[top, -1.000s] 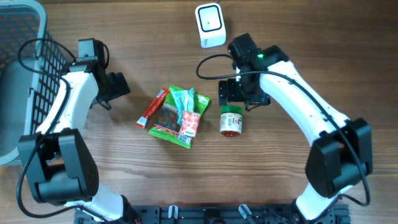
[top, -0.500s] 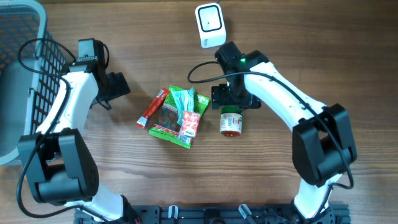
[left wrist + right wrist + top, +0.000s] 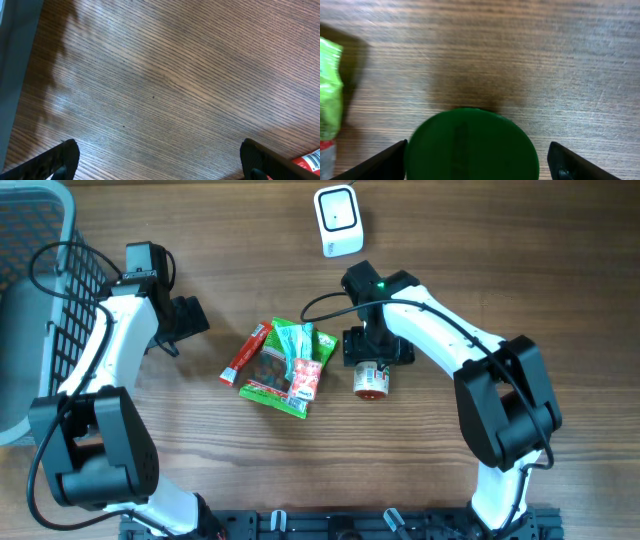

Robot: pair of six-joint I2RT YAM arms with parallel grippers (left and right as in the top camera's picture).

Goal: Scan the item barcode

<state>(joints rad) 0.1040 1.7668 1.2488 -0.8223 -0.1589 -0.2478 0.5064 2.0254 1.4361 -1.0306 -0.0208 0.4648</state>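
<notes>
From overhead, my right claw point(image 3: 372, 356) hangs over the green-lidded end of the small jar point(image 3: 372, 383), which sits on the wooden table point(image 3: 520, 270) just right of a heap of green and red snack packets point(image 3: 290, 367). Only the jar's red and white label shows below my wrist. The jar stands upright. A thin red stick packet point(image 3: 245, 352) lies against the left edge of the heap. The white scanner point(image 3: 338, 220) stands at the far edge of the table, well apart from the jar. My left claw point(image 3: 188, 320) is off to the left, between the packets and the dark wire basket point(image 3: 40, 290) at the table's left edge, with nothing under it.

My left wrist camera shows bare wood grain. My two black fingertips point(image 3: 67, 152) sit in the lower corners, spread as wide as they go, and nothing lies between them. A corner of the red stick packet pokes in at the lower right, beside the right fingertip.

My right wrist camera is filled by the jar's green lid point(image 3: 470, 145), round and close, dead centre between my two fingers point(image 3: 390, 160). The jaws stand wide, one on each side of the lid. The left one is right against its edge and the right one shows a sliver of table in between — so I straddle the lid rather than grip it. A green packet edge shows at the far left.
</notes>
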